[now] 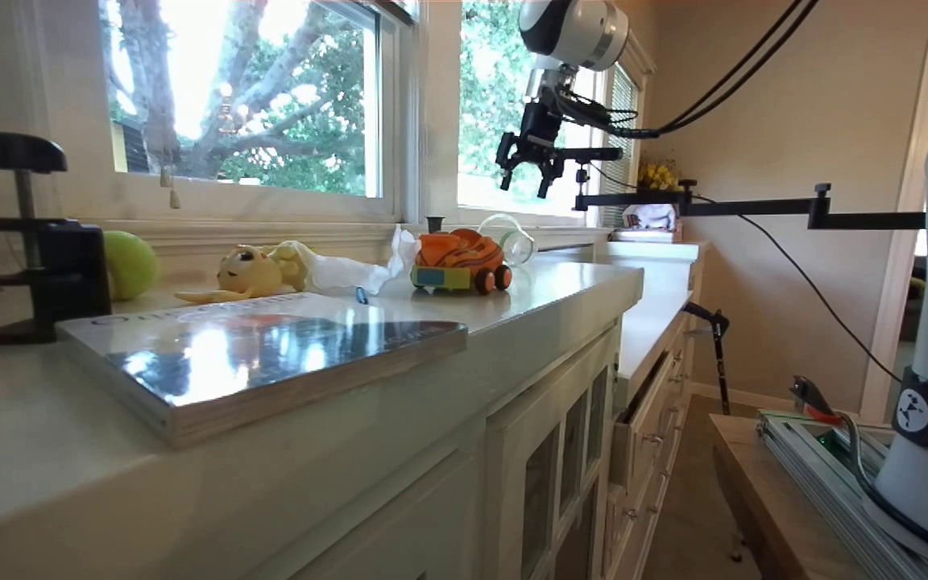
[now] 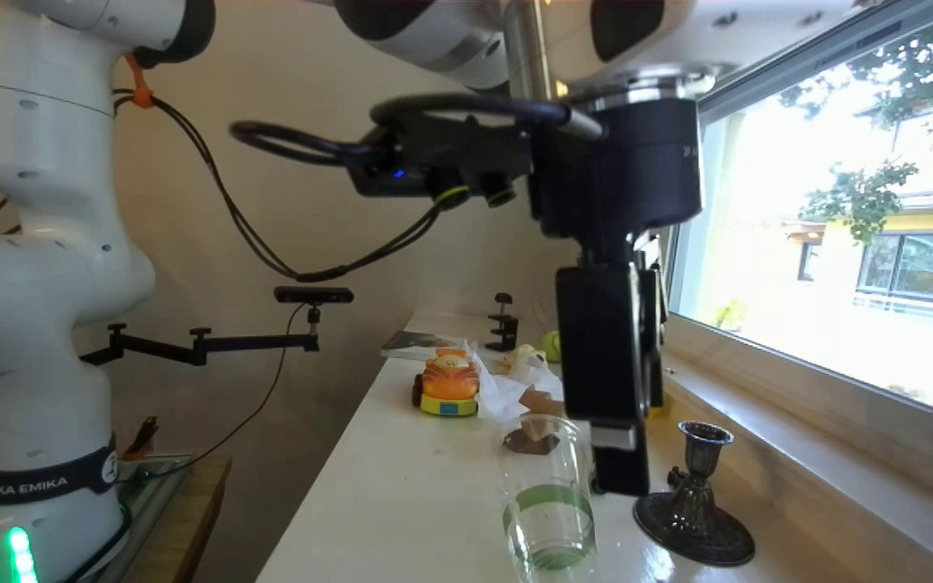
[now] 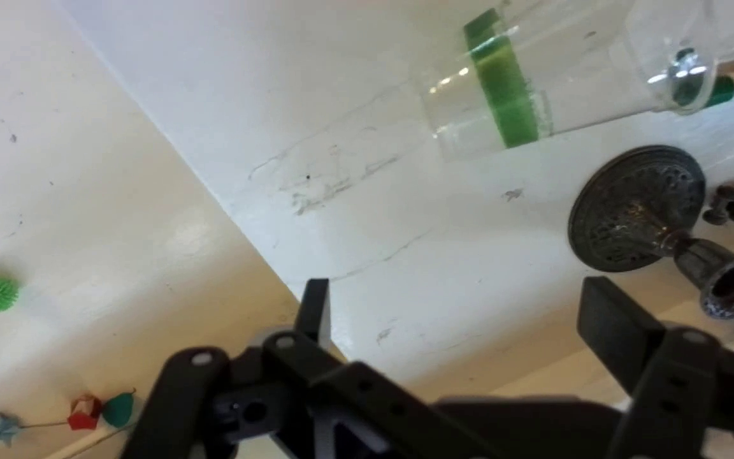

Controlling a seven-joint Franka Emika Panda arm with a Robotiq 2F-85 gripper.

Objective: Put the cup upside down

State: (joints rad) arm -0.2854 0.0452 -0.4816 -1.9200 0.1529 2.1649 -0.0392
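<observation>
The cup is a clear tumbler with a green band [image 2: 547, 506]. It stands out on the white counter and also shows in the wrist view [image 3: 507, 92], where it only looks to lie on its side. Part of it shows behind the orange toy car in an exterior view [image 1: 517, 246]. Its mouth is at the top. My gripper [image 3: 456, 290] is open with nothing between its fingers. It hangs above the counter, apart from the cup, and shows in both exterior views [image 1: 524, 188] [image 2: 624, 453].
A dark metal candlestick [image 2: 697, 510] stands beside the cup on the window side [image 3: 634, 207]. A green marker [image 3: 720, 92] lies by the cup's end. The orange toy car [image 1: 464, 262], white tissue [image 1: 347, 270], book [image 1: 271, 346] and clamp [image 1: 69, 274] are farther along the counter.
</observation>
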